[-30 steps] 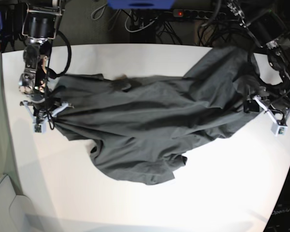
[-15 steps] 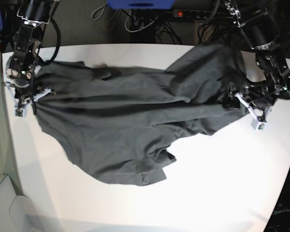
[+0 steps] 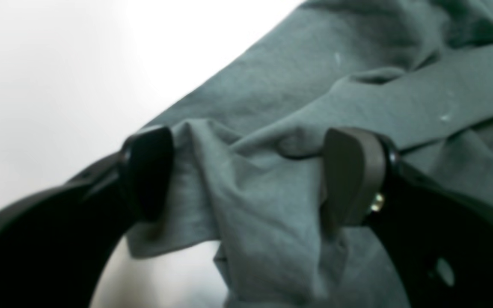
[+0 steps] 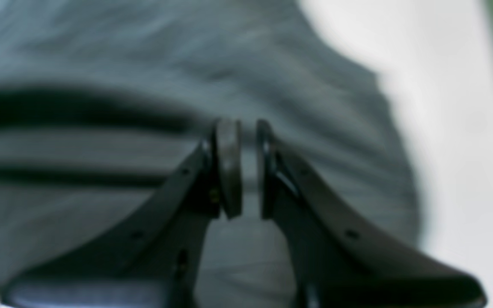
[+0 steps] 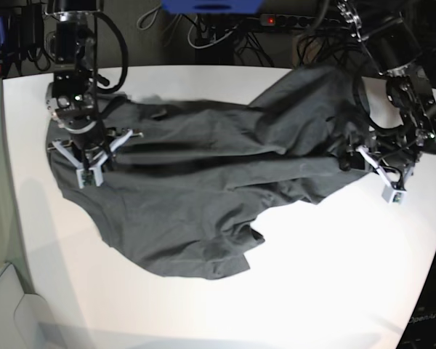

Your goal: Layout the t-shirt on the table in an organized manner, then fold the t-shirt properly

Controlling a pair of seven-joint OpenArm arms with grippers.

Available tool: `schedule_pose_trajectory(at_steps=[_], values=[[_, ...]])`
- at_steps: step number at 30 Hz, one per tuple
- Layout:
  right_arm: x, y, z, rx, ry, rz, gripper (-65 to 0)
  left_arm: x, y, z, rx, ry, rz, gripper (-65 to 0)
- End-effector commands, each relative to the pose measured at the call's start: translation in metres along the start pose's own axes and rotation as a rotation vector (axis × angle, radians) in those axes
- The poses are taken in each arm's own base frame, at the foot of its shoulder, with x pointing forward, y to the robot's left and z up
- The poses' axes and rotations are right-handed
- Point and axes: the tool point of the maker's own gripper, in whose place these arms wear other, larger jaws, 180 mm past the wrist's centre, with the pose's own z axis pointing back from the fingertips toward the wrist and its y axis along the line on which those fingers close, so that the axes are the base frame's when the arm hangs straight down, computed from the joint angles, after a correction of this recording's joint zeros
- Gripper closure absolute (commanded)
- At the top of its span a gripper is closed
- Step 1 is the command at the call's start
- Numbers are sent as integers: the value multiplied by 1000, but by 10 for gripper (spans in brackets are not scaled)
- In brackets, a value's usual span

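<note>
Now, left claw [image 3: 246, 171]: my jaws stand wide, with a rumpled fold of the t-shirt [image 5: 203, 182] bunched between the two pads; the cloth touches both pads, but I am not squeezing it.
Left claw's place: at the shirt's edge on the right side of the base view [image 5: 374, 163], low over the tabletop [image 5: 334, 276].
Right claw [image 4: 246, 171]: my jaws are drawn narrow, almost together, with only a slim gap between the pads; grey cloth shows in that gap, though the blur keeps me from telling whether it is pinched.
Right claw's place: over the shirt's left part in the base view [image 5: 87, 149], pointing down at the fabric.
T-shirt: dark grey, spread crumpled across the far half of the white tabletop, with long creases running between my two claws and one flap hanging toward the near edge.
Tabletop: white and matt; its nearest strip lies bare.
</note>
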Motion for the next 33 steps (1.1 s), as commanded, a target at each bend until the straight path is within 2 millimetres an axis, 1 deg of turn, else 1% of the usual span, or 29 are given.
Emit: schedule_pose_trajectory(at_steps=[1,3,5,8,11,12,13,15,17,18,19,22,25,29,33], values=[[-6,3,-4,7,14,8,-58,18,2,1,-5,-47,-2,-535],[-20,14,-14,38,59,15,-57,9,1,-8,-26,-22,30,-535],[-37,18,-20,51,107,15,-56,7,-1,-16,-47,-25,55,-534],[-41,19,-25,54,124,13,-56,0,-3,-26,-69,-23,92,-530],[-43,17,-25,51,127,18,-56,7,-4,-30,-81,-34,102,-519],[-43,17,-25,52,127,18,-57,12,-3,-29,-81,-45,101,-486],[-43,17,-25,52,127,18,-57,19,-1,-28,-77,-62,98,-430],[-43,17,-25,51,127,18,-58,31,2,-26,-73,-90,91,-281],[-43,16,-25,50,129,17,-58,47,10,-21,-56,-124,76,-109],[-44,16,-25,50,130,17,-58,54,12,-20,-53,-145,75,-47],[-44,17,-25,52,130,17,-58,62,15,-18,-48,-163,73,0],[-46,18,-24,53,133,18,-58,80,28,-20,-6,-176,51,-15],[-48,18,-24,53,138,17,-58,98,37,-22,40,-195,20,-3],[-47,17,-22,50,138,16,-57,136,42,-17,82,-249,-24,-3],[-45,15,-22,47,132,18,-57,177,48,-4,120,-323,-61,-3]])
